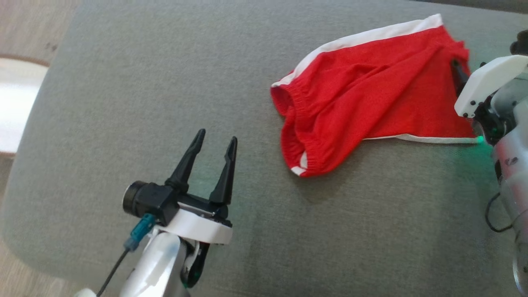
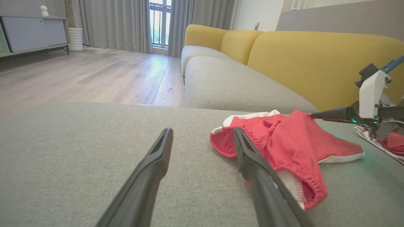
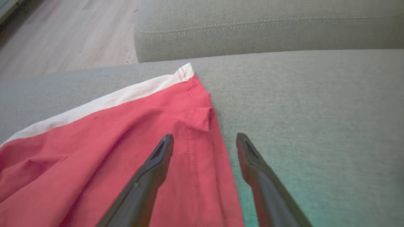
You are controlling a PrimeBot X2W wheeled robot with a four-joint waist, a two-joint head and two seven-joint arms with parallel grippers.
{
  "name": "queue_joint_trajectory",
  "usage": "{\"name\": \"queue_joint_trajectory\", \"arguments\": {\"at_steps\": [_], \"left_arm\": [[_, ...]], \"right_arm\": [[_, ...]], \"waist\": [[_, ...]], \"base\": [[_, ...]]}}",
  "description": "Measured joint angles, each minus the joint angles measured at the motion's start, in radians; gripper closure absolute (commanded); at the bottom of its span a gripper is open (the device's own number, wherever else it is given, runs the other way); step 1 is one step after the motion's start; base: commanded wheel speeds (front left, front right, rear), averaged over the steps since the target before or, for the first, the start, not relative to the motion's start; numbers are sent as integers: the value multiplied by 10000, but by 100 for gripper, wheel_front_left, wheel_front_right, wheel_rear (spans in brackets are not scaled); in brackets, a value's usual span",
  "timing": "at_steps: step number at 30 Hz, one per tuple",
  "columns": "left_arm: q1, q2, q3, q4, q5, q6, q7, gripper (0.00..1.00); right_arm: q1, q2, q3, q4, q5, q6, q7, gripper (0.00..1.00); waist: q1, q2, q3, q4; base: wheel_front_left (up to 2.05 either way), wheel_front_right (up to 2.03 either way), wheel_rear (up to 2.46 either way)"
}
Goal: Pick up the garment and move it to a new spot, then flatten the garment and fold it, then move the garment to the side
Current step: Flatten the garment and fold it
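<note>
Red shorts (image 1: 371, 95) with white trim (image 1: 371, 36), rumpled, lying on the grey seat cushion (image 1: 123, 103), on its right half toward the far edge. Elastic waistband (image 1: 288, 136) bunched and turned toward the cushion's middle, leg hems toward its right edge. Left pincer (image 1: 217, 136) hovering over the cushion's near left part, fingers spread apart, gripping nothing. Right pincer (image 3: 204, 136) at the shorts' right end, low over the fabric, fingers apart: one over the red cloth beside a leg hem, the other over bare cushion, no cloth clamped between. Green glow (image 3: 284, 189) on the cushion under the right wrist. Beyond the cushion, a yellow sofa backrest (image 2: 315, 63) and a wooden floor (image 2: 94, 72).
</note>
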Motion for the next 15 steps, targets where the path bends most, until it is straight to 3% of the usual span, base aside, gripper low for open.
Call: {"name": "queue_joint_trajectory", "arguments": {"at_steps": [7,15], "left_arm": [[26,0,359,8,102,0,0,0],[370,0,780,-82,104,-2,0,0]], "right_arm": [[40,42,38,-13,646,0,-209,0],[1038,79,412,-1037,1398,0,-901,0]], "waist": [[-1,0,-436,-634],[-1,0,-1203,-1546]], "base": [[0,0,0],[0,0,0]]}}
